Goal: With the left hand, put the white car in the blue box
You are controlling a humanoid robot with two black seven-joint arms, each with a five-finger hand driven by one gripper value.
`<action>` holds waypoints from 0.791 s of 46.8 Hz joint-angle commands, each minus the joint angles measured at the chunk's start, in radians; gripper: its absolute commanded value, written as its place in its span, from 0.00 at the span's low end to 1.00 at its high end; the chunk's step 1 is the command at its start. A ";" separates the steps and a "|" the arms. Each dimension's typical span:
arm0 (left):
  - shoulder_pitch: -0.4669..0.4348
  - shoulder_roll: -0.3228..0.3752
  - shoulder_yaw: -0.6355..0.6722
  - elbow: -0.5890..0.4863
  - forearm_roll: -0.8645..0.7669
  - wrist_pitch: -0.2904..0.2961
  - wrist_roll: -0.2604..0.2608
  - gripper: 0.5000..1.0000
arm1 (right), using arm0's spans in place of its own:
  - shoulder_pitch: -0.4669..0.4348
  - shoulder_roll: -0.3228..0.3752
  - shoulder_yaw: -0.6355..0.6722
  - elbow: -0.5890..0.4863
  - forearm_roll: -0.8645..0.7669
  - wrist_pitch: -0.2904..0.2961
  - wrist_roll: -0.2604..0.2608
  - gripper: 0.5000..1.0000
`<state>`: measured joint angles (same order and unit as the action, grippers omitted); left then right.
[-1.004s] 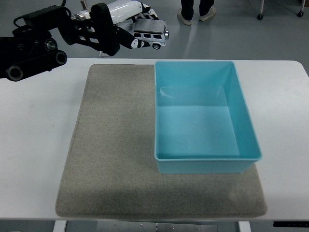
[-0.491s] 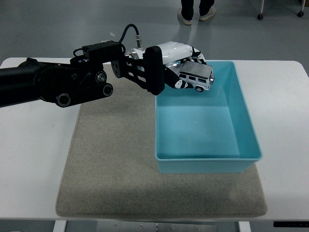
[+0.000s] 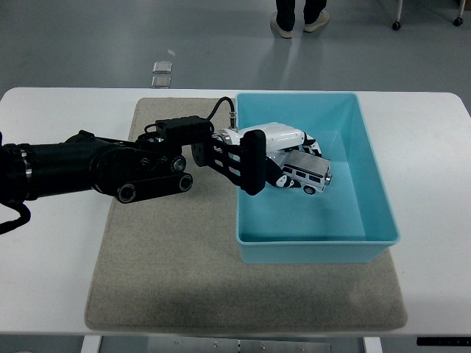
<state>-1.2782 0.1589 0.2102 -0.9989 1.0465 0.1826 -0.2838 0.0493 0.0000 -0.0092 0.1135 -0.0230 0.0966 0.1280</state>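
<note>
Near edge of the white table point(image 3: 44, 294) is bare, grey mat point(image 3: 169, 272) is lying on it with the blue box point(image 3: 318, 239) sitting on the mat's right part. Left arm point(image 3: 96, 170) is reaching in from the left edge across the mat, over the box's left wall. Left hand point(image 3: 283, 158) is now down inside the box, fingers wrapped around the white car point(image 3: 307, 176), gripping it. A second ago the hand was carrying the car high beyond the far edge of the table; half a second ago it was above the box's far left corner; now it is dropping lower, car tilting nose-down toward the box floor, looking close to it, contact unclear. Meaning: transport is basically done, car is inside the box walls, only the release is left. Right hand is not showing. Far back, a person's legs and shoes point(image 3: 298, 18) are standing on the grey floor
</note>
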 commanded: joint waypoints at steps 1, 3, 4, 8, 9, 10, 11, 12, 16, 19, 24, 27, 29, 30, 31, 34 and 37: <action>0.013 -0.004 0.000 0.006 0.000 -0.005 0.000 0.00 | 0.000 0.000 0.000 -0.001 0.000 0.000 -0.001 0.87; 0.013 -0.004 -0.002 0.006 -0.002 -0.003 0.002 0.00 | 0.000 0.000 0.000 0.000 0.000 0.000 -0.001 0.87; 0.014 -0.005 -0.002 0.006 -0.002 -0.002 0.002 0.00 | 0.000 0.000 0.000 0.000 0.000 0.000 -0.001 0.87; 0.014 -0.005 -0.003 0.006 -0.002 -0.002 0.002 0.09 | 0.000 0.000 0.000 -0.001 0.000 0.000 -0.001 0.88; 0.014 -0.005 -0.005 0.005 -0.002 0.000 0.002 0.18 | 0.000 0.000 0.000 -0.001 0.000 0.000 -0.001 0.87; 0.014 -0.005 -0.005 0.005 -0.002 0.005 0.002 0.30 | 0.000 0.000 0.000 -0.001 0.000 0.000 -0.001 0.87; 0.014 -0.005 -0.006 0.005 -0.003 0.009 0.002 0.44 | 0.000 0.000 0.000 0.000 0.000 0.000 -0.001 0.88; 0.014 -0.005 -0.008 0.003 -0.006 0.014 0.002 0.56 | 0.000 0.000 0.000 -0.001 0.000 0.000 -0.001 0.87; 0.016 -0.005 -0.011 -0.001 -0.014 0.014 0.002 0.75 | 0.000 0.000 0.002 0.000 0.000 0.000 0.001 0.87; 0.016 -0.005 -0.011 -0.003 -0.014 0.014 0.000 0.89 | 0.000 0.000 0.000 -0.001 0.000 0.000 -0.001 0.87; 0.017 -0.005 -0.011 -0.006 -0.016 0.006 0.000 0.93 | 0.000 0.000 0.000 -0.001 0.000 0.000 -0.001 0.87; 0.019 -0.005 -0.011 -0.007 -0.017 0.006 0.000 0.98 | 0.000 0.000 0.000 0.000 0.000 0.000 -0.001 0.87; 0.019 -0.004 -0.014 -0.009 -0.019 0.006 0.000 0.99 | 0.000 0.000 0.002 0.000 0.000 0.000 -0.001 0.87; 0.019 -0.001 -0.018 -0.010 -0.020 0.008 0.000 0.99 | 0.000 0.000 0.000 -0.001 0.000 0.000 -0.001 0.87; 0.017 0.002 -0.023 -0.012 -0.025 0.008 0.000 0.99 | 0.000 0.000 0.000 0.000 0.000 0.000 -0.001 0.87; 0.016 0.010 -0.060 -0.023 -0.026 0.014 0.000 0.99 | 0.000 0.000 0.002 -0.001 0.000 0.000 -0.001 0.87; 0.016 0.018 -0.127 -0.032 -0.028 0.012 0.000 0.99 | 0.000 0.000 0.000 0.000 0.000 0.000 -0.001 0.87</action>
<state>-1.2606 0.1679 0.1497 -1.0207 1.0209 0.1936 -0.2838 0.0491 0.0000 -0.0088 0.1128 -0.0230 0.0966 0.1274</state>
